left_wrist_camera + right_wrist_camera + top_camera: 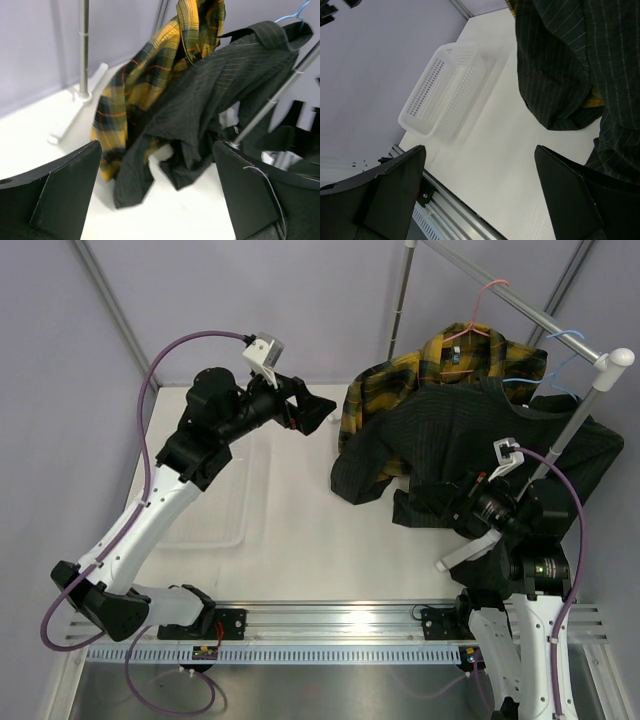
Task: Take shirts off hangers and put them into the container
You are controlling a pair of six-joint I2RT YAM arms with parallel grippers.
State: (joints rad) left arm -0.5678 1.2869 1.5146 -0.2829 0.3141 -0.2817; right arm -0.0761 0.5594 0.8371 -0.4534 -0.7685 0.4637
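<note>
Wire of two hangers (491,285) is mostly hidden by plaid shirt (400,390) and charcoal shirt (470,430) (two in all); one pale basket (440,95) is seen; left gripper (325,412) and right gripper (479,147) are spread.

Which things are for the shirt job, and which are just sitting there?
For the job: plaid shirt, black shirt, pink hanger, blue hanger, bin.
Just there: rail, table.
</note>
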